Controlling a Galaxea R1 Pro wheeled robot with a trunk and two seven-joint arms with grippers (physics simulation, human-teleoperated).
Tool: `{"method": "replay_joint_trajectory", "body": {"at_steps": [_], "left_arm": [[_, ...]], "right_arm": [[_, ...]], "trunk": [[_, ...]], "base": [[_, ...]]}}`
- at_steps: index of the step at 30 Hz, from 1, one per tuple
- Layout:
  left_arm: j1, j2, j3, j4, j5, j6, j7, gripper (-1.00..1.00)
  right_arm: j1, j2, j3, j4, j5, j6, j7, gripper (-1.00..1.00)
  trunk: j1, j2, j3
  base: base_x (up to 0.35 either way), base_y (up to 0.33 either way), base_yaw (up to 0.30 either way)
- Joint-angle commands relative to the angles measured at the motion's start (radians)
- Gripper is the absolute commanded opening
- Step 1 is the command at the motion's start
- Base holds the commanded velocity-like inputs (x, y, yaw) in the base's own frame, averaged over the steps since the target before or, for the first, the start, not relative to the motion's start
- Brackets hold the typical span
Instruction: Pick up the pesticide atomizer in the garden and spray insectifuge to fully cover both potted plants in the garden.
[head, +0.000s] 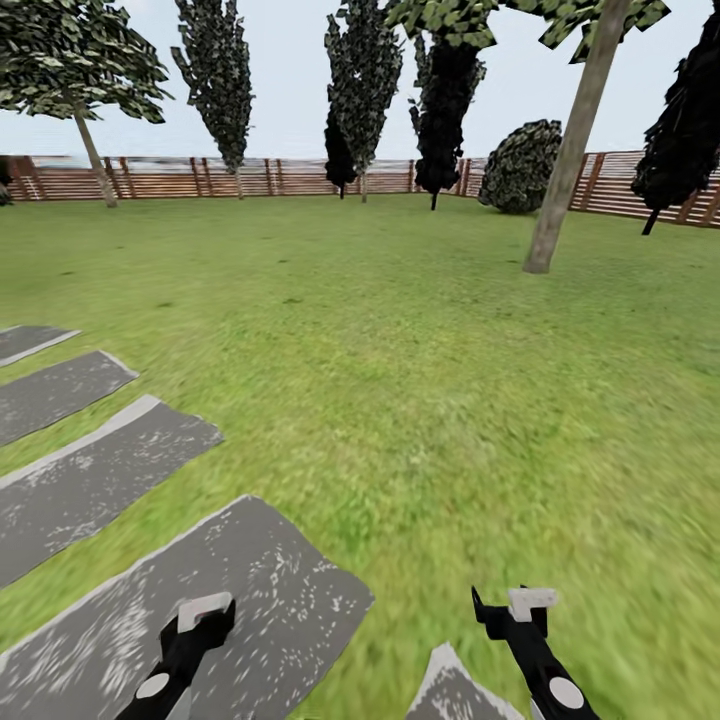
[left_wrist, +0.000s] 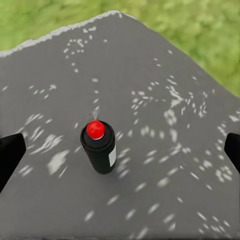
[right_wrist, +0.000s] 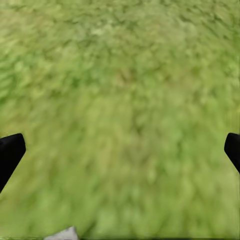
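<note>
The garden lawn (head: 420, 380) stretches ahead to a brown slatted fence (head: 200, 178). The potted plants are out of view. My left gripper (head: 200, 620) hangs open over the nearest grey stepping slab (head: 270, 590). In the left wrist view the pesticide atomizer, a small black can with a red cap (left_wrist: 99, 147), stands upright on that slab, between the spread fingertips (left_wrist: 10, 155) and apart from both. My right gripper (head: 505, 610) is open over bare grass, with nothing between its fingertips (right_wrist: 10, 152).
Several grey stepping slabs (head: 90, 470) run in a row towards the left. A slab corner (head: 455, 690) lies by the right arm. A leaning tree trunk (head: 575, 140) stands ahead right, with a round bush (head: 520, 165) and dark trees along the fence.
</note>
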Motion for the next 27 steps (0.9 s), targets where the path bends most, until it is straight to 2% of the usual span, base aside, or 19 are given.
{"method": "replay_joint_trajectory", "body": {"at_steps": [1,3,10,21,27], "left_arm": [[-0.001,0.000,-0.001,0.001,0.003,-0.003,0.000,1.00],[-0.001,-0.001,-0.003,0.003,0.002,-0.003,0.000,1.00],[-0.001,-0.002,-0.003,0.011,-0.003,-0.003,0.000,1.00],[-0.002,-0.001,0.009,0.014,0.004,-0.008,0.000,1.00],[-0.002,-0.001,0.002,0.014,-0.002,-0.013,0.000,1.00]], "right_arm": [[0.000,0.000,0.001,0.003,0.000,-0.003,0.000,1.00],[0.000,0.000,0.000,0.006,0.000,-0.003,0.000,1.00],[0.000,0.000,-0.001,0.009,-0.001,-0.003,0.003,1.00],[0.000,0.000,-0.004,0.010,-0.001,-0.003,0.000,1.00],[0.000,0.000,-0.002,0.010,-0.001,-0.003,0.000,1.00]], "trunk": [[0.000,0.000,-0.002],[0.000,0.000,-0.004],[0.003,-0.002,-0.034],[0.008,-0.005,-0.093],[0.011,-0.006,-0.126]], "base": [[0.000,0.000,0.179],[0.000,0.000,0.162],[0.000,0.000,0.033],[0.000,0.000,0.001],[0.000,0.000,0.000]]}}
